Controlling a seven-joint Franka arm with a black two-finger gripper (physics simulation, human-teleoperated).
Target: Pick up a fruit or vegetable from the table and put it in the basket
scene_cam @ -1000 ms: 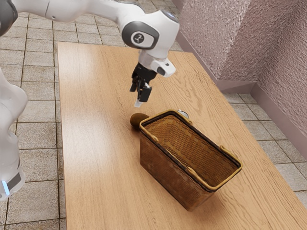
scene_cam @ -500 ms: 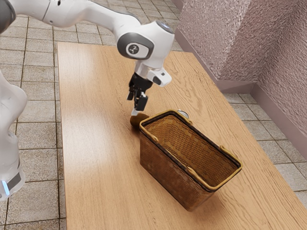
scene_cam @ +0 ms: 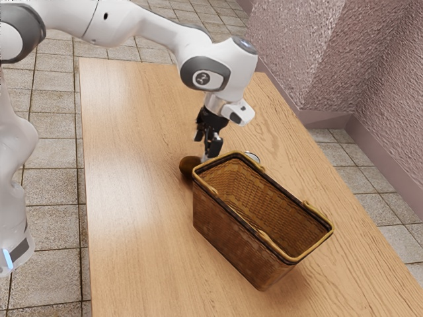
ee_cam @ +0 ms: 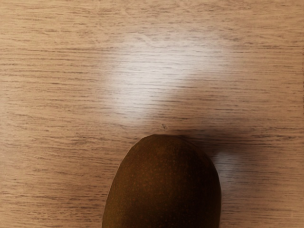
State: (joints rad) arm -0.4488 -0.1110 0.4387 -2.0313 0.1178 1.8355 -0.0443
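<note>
Fruit/veg [scene_cam: 189,167] on tbl [scene_cam: 132,224], nr basket [scene_cam: 221,228], obj. [scene_cam: 252,156] behind basket

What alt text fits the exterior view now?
A robot arm's black tool reaches down close to a brown, rounded fruit or vegetable beside a wicker basket on a wooden table. A shiny object is partly hidden behind the basket.

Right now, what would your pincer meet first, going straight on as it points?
Probably the brown oval fruit, just under my pincer, though depth is unclear and the basket's rim looks close.
</note>
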